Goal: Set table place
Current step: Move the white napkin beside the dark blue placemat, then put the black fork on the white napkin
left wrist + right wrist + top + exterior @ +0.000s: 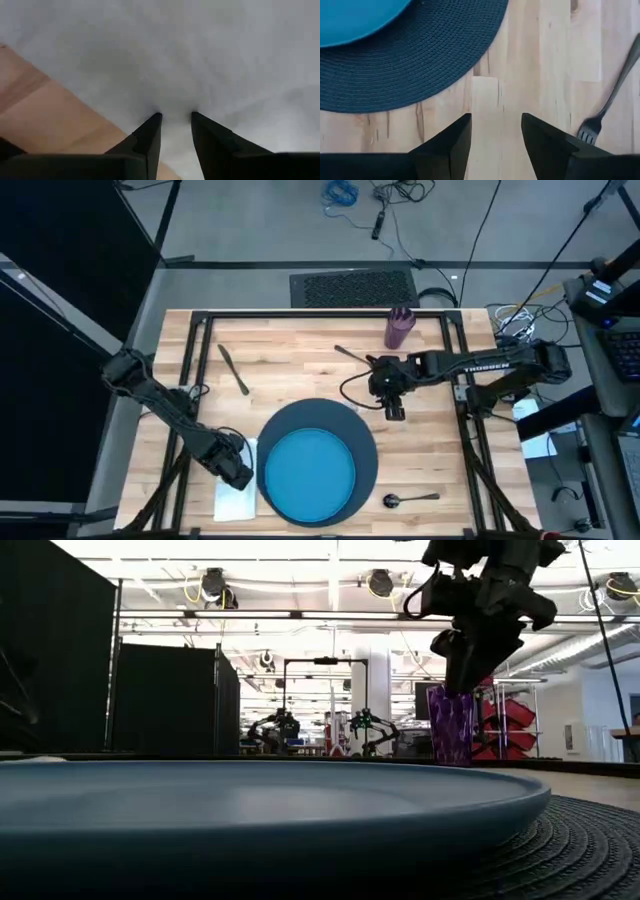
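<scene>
While poised over bare table (300, 355) beyond the charger (420, 70), right gripper (495, 132) open and empty.

Left gripper (175, 125) down on the white napkin (210, 55), fingers slightly parted, possibly pinching cloth. Blue plate (308, 473) on charger at the near edge; fork (612, 97) beside right gripper; knife (233, 367) far left; spoon (410, 499) near right; purple cup (400, 327) at far edge.

You had a pale planked wood surface (540, 60), a woven charger (420, 65) (coarse, matt), a smooth blue plate (355, 15) and soft white cloth napkin (200, 55).
</scene>
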